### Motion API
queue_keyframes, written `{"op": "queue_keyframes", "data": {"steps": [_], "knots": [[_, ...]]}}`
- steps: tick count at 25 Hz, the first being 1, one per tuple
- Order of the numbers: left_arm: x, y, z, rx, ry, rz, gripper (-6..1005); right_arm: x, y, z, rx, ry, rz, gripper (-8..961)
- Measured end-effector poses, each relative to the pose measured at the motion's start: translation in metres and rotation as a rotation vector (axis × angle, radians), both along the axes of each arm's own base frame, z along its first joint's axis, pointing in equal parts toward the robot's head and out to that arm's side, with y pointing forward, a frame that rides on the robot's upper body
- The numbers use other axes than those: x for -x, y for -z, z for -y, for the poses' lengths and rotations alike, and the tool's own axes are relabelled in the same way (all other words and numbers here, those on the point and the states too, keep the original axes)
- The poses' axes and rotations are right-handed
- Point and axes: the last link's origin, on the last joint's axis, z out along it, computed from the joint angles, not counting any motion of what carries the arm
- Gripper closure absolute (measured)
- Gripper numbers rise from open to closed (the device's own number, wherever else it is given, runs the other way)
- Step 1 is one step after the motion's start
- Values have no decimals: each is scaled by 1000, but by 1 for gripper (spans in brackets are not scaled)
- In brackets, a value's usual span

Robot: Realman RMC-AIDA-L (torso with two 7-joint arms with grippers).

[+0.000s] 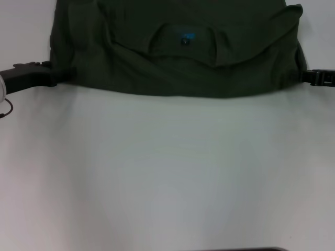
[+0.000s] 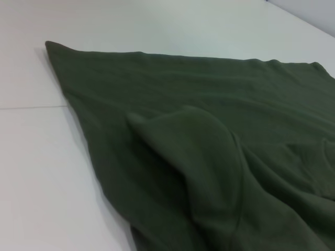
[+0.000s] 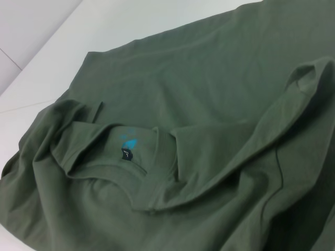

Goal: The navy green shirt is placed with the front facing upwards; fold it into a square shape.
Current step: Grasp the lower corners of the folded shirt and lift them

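Observation:
The navy green shirt [image 1: 178,63] lies crumpled across the far part of the white table [image 1: 167,172]. Its ribbed collar [image 1: 157,36] faces me, with a small black neck tag [image 1: 185,39] and a teal print inside it. My left gripper [image 1: 63,76] reaches the shirt's near left corner and my right gripper [image 1: 306,76] meets its near right edge. The left wrist view shows a raised fold of the shirt [image 2: 209,130] on the table. In the right wrist view, the shirt [image 3: 220,83] shows its collar [image 3: 149,183] and tag [image 3: 127,154].
Bare white table surface fills the whole near half of the head view. A seam line crosses the table [image 2: 31,107] in the left wrist view. A thin dark strip [image 1: 235,249] shows at the near edge.

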Motion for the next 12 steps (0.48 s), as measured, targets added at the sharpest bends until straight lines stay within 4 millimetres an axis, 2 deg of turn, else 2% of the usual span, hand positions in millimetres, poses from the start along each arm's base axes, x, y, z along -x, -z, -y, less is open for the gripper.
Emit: {"op": "queue_keyframes", "data": {"steps": [4, 10, 12], "knots": [[0, -1, -1, -7, -1, 1, 255, 0, 0, 0, 0, 0, 0, 910], [2, -3, 0, -7, -2, -5, 495, 0, 0, 0, -2, 1, 3, 910], [3, -3, 1, -6, -5, -6, 496, -1, 0, 0, -3, 1, 3, 910]]}}
